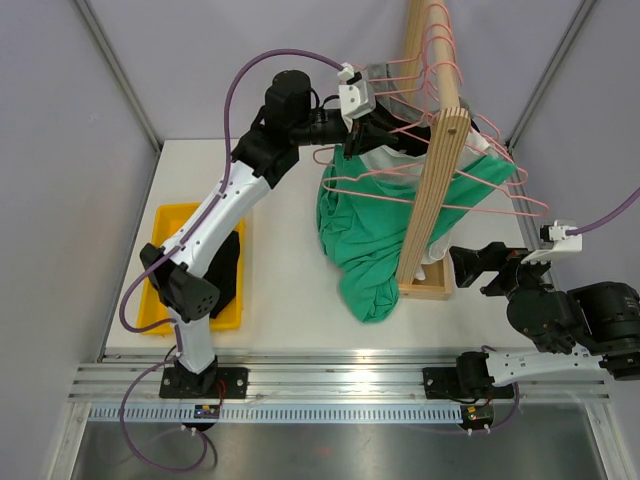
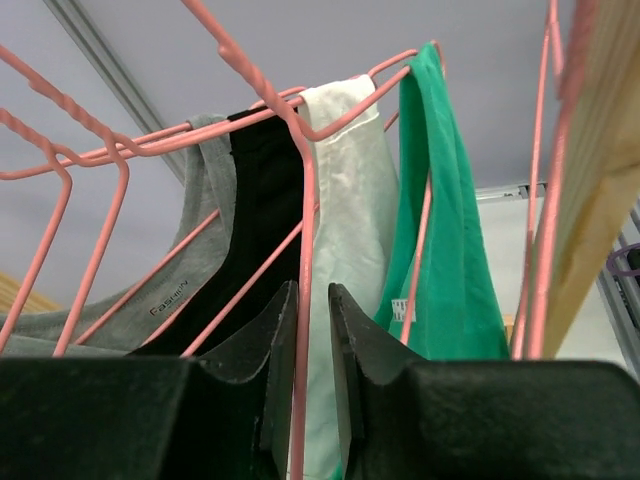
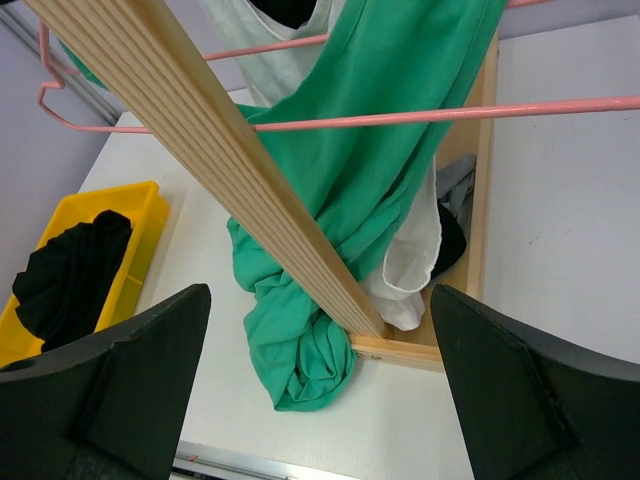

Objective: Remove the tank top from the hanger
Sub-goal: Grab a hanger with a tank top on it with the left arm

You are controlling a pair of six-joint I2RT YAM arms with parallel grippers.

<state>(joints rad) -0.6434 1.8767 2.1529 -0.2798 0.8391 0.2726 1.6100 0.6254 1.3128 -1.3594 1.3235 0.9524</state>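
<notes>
The green tank top (image 1: 365,235) hangs from a pink wire hanger (image 1: 480,207) on the wooden rack (image 1: 437,180), and its lower part lies bunched on the table. In the left wrist view the green tank top (image 2: 445,230) is the rightmost garment. My left gripper (image 1: 372,128) is up at the hangers. Its jaws (image 2: 312,292) are nearly closed round a pink hanger wire (image 2: 305,200). My right gripper (image 1: 460,265) is wide open and empty well above the table to the right of the rack, facing the tank top (image 3: 370,170).
White (image 2: 350,200), black (image 2: 262,220) and grey (image 2: 195,240) garments hang on other pink hangers beside the green one. A yellow bin (image 1: 168,228) at the left holds a black garment (image 1: 226,268). The rack's slanted post (image 3: 230,170) crosses in front of my right gripper (image 3: 320,290).
</notes>
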